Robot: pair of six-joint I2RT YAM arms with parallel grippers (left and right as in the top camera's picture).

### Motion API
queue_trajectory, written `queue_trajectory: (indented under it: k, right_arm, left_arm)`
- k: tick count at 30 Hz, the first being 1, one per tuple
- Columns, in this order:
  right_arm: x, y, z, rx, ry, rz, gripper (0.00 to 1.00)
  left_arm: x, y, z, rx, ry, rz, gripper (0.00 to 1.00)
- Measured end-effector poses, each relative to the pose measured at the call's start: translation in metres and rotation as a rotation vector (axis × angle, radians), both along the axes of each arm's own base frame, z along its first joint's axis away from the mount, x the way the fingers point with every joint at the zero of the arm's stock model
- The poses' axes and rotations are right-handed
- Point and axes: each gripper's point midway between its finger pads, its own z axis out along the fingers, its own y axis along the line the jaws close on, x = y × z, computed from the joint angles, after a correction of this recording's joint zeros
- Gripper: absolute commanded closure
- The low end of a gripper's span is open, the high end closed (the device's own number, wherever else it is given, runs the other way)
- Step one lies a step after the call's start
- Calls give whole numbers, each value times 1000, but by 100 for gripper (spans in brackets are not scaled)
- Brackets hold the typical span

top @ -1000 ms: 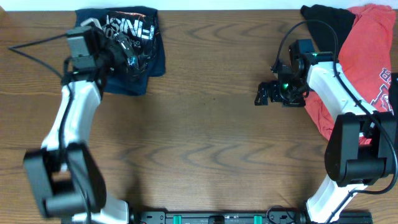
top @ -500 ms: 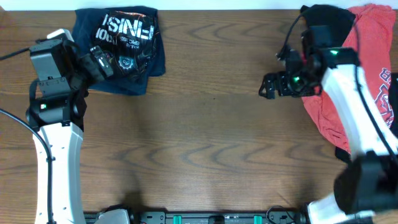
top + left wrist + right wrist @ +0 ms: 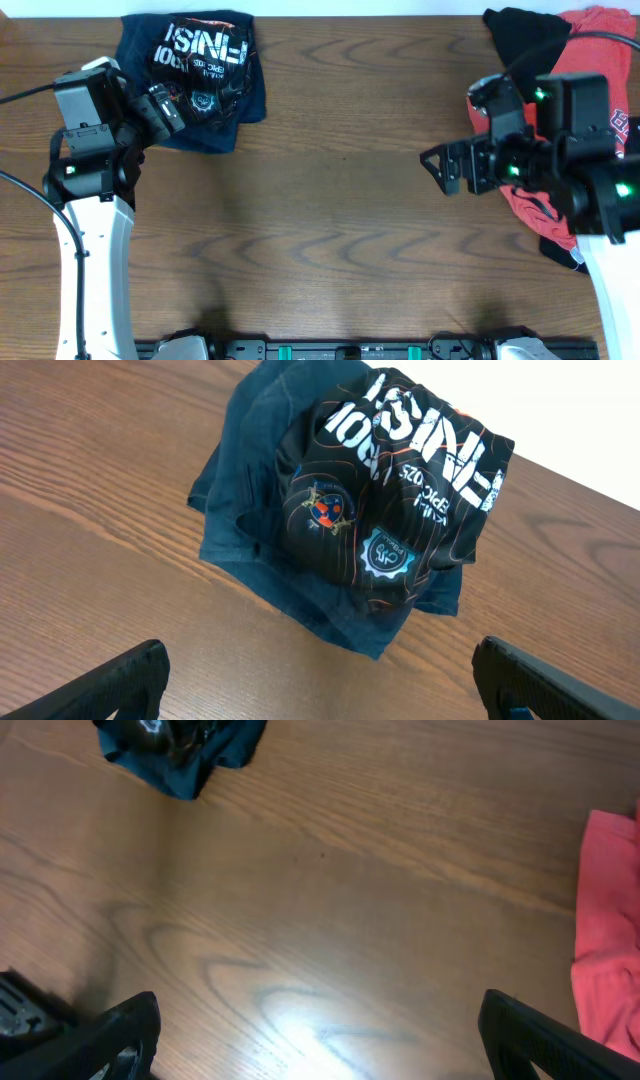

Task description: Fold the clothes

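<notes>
A black shiny shirt (image 3: 205, 55) with white lettering and reddish lines lies bunched on a dark blue garment (image 3: 245, 105) at the table's far left; the left wrist view shows both, the shirt (image 3: 400, 500) on the blue cloth (image 3: 240, 530). My left gripper (image 3: 167, 106) is open and empty, high above the table and pointing toward the pile. A red T-shirt (image 3: 600, 45) lies at the far right, its edge in the right wrist view (image 3: 610, 940). My right gripper (image 3: 445, 166) is open and empty, left of the red shirt.
A black garment (image 3: 525, 35) lies at the back right beside the red T-shirt. The wooden table (image 3: 330, 230) stretches between the two piles. The far table edge runs just behind both piles. The left pile shows small in the right wrist view (image 3: 180, 745).
My left arm has drawn back left off the black shirt pile. My right arm has risen closer to the camera; both grippers stay open.
</notes>
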Motion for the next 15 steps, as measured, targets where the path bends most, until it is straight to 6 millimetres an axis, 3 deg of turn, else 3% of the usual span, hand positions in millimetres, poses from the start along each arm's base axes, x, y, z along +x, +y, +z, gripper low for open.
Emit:
queue_trajectory:
  k: [9,15]
  right_arm:
    - [-38,-23,2,-80,24,-57,1]
    - [-9,-41,37,-97,-259,-156,1]
  left_arm:
    - [0,1,0,2,1,2,2]
    - [0,1,0,2,1,3,2]
